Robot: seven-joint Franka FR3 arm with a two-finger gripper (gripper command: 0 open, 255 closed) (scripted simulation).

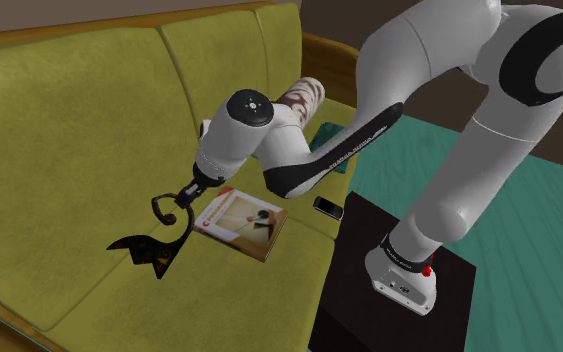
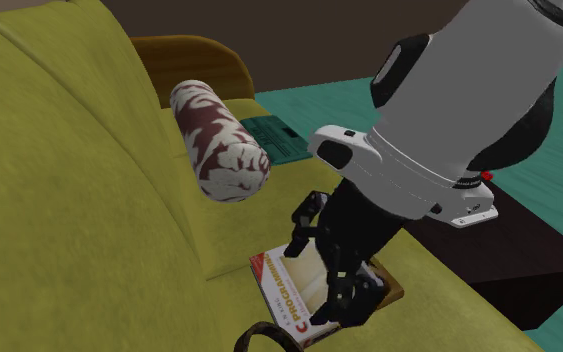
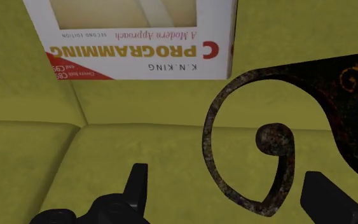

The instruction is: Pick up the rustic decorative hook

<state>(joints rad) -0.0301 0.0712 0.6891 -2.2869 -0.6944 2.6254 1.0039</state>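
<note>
The hook point(image 1: 152, 247) is a dark, rusty metal piece with a flat mottled plate and a curled end, lying on the olive sofa seat point(image 1: 59, 240). My black gripper point(image 1: 181, 194) hangs just above its curl, beside the book. Seen from the wrist, the hook's spiral curl point(image 3: 250, 143) lies between my open fingers point(image 3: 136, 186), which do not touch it, and its plate point(image 3: 346, 95) runs off past the other finger. In the second exterior view my gripper point(image 2: 347, 300) stands over the book's edge, with the curl point(image 2: 264, 338) just below it.
A white and red programming book point(image 1: 241, 222) lies on the seat right next to the hook. A dark phone point(image 1: 328, 207) rests near the sofa edge. A brown-and-white bolster point(image 2: 219, 145) and a teal book point(image 2: 274, 137) sit further along. The black stand point(image 1: 369, 320) is close by.
</note>
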